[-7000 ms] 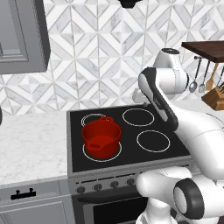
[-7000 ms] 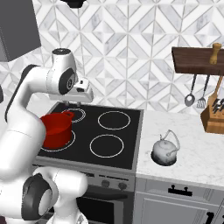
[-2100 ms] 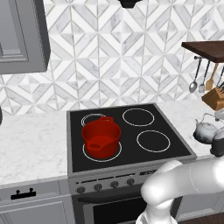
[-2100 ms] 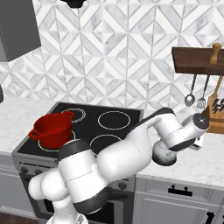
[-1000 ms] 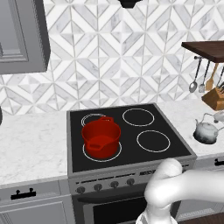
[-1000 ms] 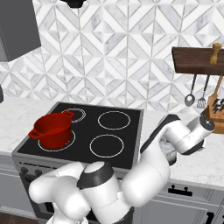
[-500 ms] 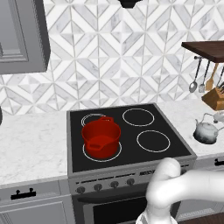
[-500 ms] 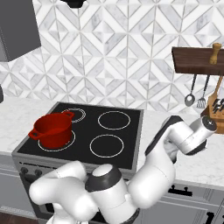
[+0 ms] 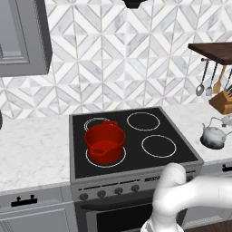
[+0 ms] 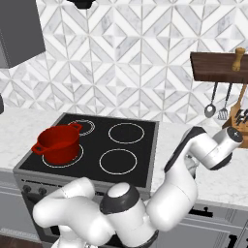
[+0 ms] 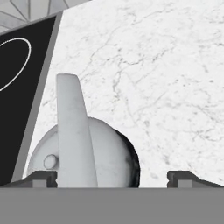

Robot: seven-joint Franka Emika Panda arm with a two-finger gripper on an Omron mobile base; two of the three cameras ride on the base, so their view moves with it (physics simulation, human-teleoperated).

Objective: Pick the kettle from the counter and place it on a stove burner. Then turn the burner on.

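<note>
Nearest the base, the grey oven front with its row of knobs runs under a black glass cooktop set into a white marble-look counter. On the cooktop's near left ring sits a red two-handled pot; the thin white circle of a stove burner lies bare at near right, and another ring behind it. To the right of the cooktop, on the counter, the kettle stands upright and apart from the black glass, its spout pointing left toward the cooktop. In the hand view the kettle lies just below the gripper, with its arched handle running lengthwise up the frame, across the line between the two fingertips; these stand wide apart, one to each side of the kettle's dome, with nothing clamped between them. Farther back a knife block rests by the wall, utensils hang from a dark wooden shelf, and a grey-and-white diamond-tiled backsplash closes the room, with a grey cabinet upper left.
</note>
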